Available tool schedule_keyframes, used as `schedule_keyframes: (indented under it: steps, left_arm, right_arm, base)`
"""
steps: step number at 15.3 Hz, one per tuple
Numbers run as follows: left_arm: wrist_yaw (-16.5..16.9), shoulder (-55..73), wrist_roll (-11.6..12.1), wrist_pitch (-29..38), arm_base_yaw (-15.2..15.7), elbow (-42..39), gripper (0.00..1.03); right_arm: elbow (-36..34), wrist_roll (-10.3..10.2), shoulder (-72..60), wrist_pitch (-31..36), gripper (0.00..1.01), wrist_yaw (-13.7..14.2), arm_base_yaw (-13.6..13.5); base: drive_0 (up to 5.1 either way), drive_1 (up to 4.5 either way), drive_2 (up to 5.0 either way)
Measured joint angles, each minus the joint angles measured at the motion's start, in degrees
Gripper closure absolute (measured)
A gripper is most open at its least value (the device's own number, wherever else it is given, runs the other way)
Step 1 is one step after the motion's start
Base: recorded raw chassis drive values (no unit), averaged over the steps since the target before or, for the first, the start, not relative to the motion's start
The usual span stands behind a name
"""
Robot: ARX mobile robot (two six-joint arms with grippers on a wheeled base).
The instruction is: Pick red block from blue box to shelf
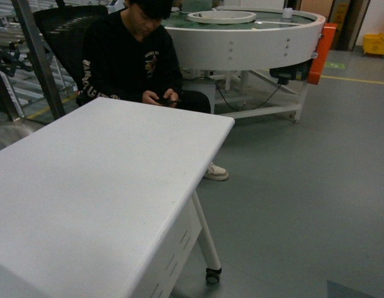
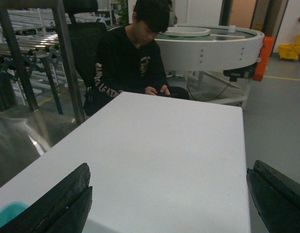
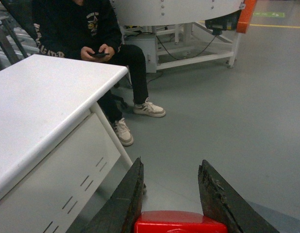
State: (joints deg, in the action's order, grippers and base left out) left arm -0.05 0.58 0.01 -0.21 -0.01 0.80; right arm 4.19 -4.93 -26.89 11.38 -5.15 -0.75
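No readable text appeared; lettering ran down the seated person's black sleeve (image 2: 104,80) (too blurred to make out).

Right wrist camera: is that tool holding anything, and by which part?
Yes. The right tool grips a small bright red plastic block by its two opposite sides, at the frame's bottom edge. The left tool is open and empty.

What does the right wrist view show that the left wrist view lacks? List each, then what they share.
Only the right wrist view: the right gripper shut on the red block, and the seated person's sneakers.
Only the left wrist view: the open left gripper, a sliver of the blue box at the bottom left corner, and the shelf at left.
Both: the white table, the person using a phone, and the round white conveyor.
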Motion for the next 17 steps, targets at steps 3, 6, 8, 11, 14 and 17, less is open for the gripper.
schedule_keyframes:
  steps: [3,6,8,11,14,17]
  left_arm:
    - [0.0,0.0,0.0,0.0,0.0,0.0,0.05]
    - [0.0,0.0,0.0,0.0,0.0,0.0,0.05]
    - [0.0,0.0,0.0,0.0,0.0,0.0,0.05]
    - [0.0,0.0,0.0,0.1,0.0,0.0,0.05]
    - [0.0,0.0,0.0,0.0,0.0,0.0,0.05]
    - [0.0,0.0,0.0,0.0,0.0,0.0,0.05]
  right_arm:
    - [0.0,0.0,0.0,0.0,0.73,0.0,0.0]
    - [0.0,0.0,0.0,0.0,0.73,0.0,0.0]
    - [0.0,0.0,0.0,0.0,0.73,0.0,0.0]
    - [0.0,0.0,0.0,0.0,0.73,0.0,0.0]
    - [0.0,0.0,0.0,0.0,0.73,0.0,0.0]
    - [0.0,0.0,0.0,0.0,0.73,0.0,0.0]
  base:
    - [-1.5,-1.53,-1.5]
    - [-1.3,-1.32,-1.3]
    - [-1.4,-1.39,-1.4]
    - [-1.5,2.39,-5.4]
    - [-1.6,2.78,-5.9]
    - [-1.3,2.99,-5.7]
